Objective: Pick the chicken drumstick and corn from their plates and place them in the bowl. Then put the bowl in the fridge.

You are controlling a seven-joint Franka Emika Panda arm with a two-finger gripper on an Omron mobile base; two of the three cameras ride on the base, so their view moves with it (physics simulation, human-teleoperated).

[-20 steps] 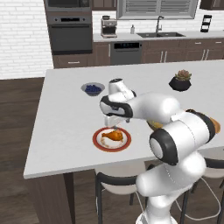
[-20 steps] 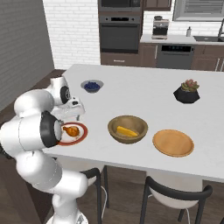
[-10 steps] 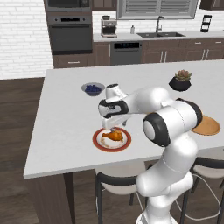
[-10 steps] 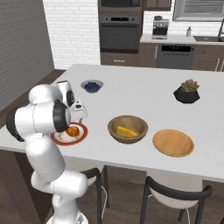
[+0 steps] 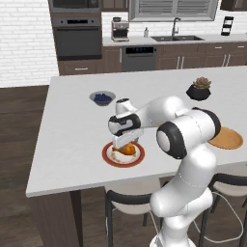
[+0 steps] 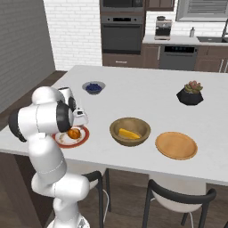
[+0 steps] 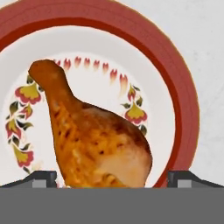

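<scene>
One drumstick [image 7: 92, 140] lay on the red-rimmed plate [image 7: 175, 78], with the gripper [image 7: 111, 179] low over it, fingers spread wide either side of its fat end and not pinching it. One corn [image 6: 128, 133] lay in the bowl [image 6: 130, 131]. A second plate [image 6: 176, 145], tan, sat just beside the bowl.

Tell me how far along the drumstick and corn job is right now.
Done: the corn lies in the bowl. In hand: the open gripper straddles the chicken drumstick on the red-rimmed plate, not yet gripped. Left: drumstick into bowl, bowl into fridge.
</scene>
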